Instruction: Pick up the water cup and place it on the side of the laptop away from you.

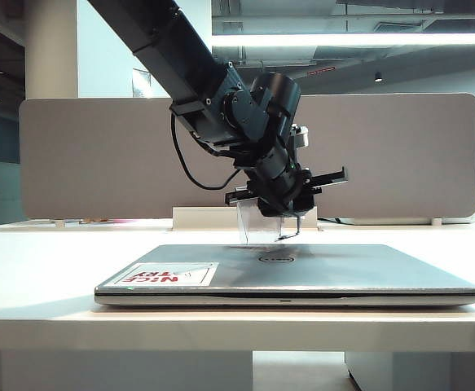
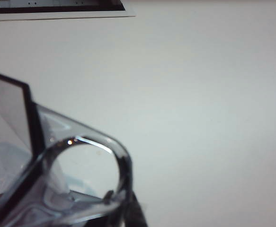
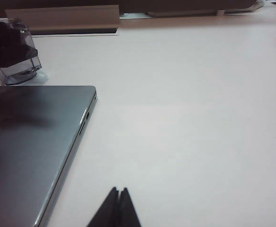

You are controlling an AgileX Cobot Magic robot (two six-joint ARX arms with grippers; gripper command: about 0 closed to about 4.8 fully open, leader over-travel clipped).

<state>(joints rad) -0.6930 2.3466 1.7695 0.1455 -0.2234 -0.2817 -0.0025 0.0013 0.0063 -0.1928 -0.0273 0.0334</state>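
White desk (image 1: 50,244) under office lights: the water cup (image 1: 256,225) is already off the surface and beyond the laptop (image 1: 302,269), low over the far side, so pickup and carry look done; setting down and release remain. It sits clamped in the left pincer (image 1: 282,213). The right pincer (image 3: 118,208) rests closed and empty near the laptop's edge.
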